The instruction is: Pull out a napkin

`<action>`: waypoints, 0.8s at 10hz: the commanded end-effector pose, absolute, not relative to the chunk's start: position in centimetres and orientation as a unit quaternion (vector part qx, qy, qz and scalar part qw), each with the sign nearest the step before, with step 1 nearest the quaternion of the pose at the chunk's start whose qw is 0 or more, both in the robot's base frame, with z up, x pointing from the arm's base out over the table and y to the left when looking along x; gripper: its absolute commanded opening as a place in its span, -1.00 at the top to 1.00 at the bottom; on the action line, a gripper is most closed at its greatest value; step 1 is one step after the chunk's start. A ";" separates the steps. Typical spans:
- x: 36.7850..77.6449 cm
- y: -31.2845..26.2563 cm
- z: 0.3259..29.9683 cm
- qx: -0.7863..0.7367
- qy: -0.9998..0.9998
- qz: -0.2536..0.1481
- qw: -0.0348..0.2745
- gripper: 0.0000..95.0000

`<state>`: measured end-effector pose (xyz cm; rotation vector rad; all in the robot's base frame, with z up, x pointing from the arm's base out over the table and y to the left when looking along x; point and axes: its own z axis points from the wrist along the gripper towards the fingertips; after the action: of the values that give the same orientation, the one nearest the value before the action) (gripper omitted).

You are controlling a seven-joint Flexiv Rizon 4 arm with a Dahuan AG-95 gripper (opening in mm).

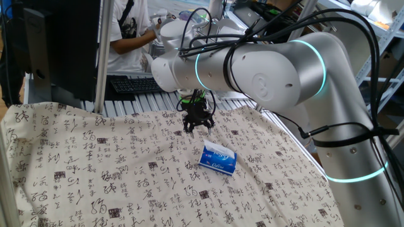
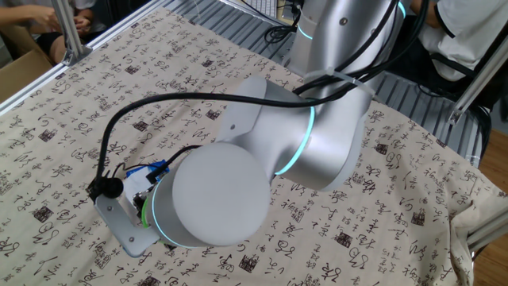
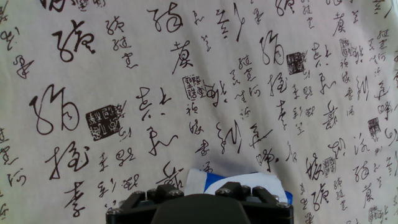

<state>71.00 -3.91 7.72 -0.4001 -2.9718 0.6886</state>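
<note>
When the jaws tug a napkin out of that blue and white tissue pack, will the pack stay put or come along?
The tissue pack looks small and soft-sided, so probably light; it may lift or slide with the pull. It lies loose on the wrinkled tablecloth, with nothing bracing it. The gripper hangs above the cloth, apart from the pack.

The table (image 1: 76,189) has a white cloth (image 1: 126,164) with black writing on it. A blue-and-white tissue pack (image 1: 218,159) lies on the cloth.
</note>
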 end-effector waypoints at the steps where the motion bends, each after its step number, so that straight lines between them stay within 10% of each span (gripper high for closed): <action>1: 71.1 -4.1 7.6 -0.126 -0.966 0.224 0.034 -0.20; 2: 71.1 -4.1 7.5 -0.121 -0.966 0.227 0.035 -0.20; 3: 71.1 -4.2 7.5 -0.118 -0.966 0.227 0.036 0.20; 8: 71.1 -4.5 7.3 -0.109 -0.966 0.232 0.040 0.20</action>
<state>71.05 -4.48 7.25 -0.3346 -2.9589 0.7101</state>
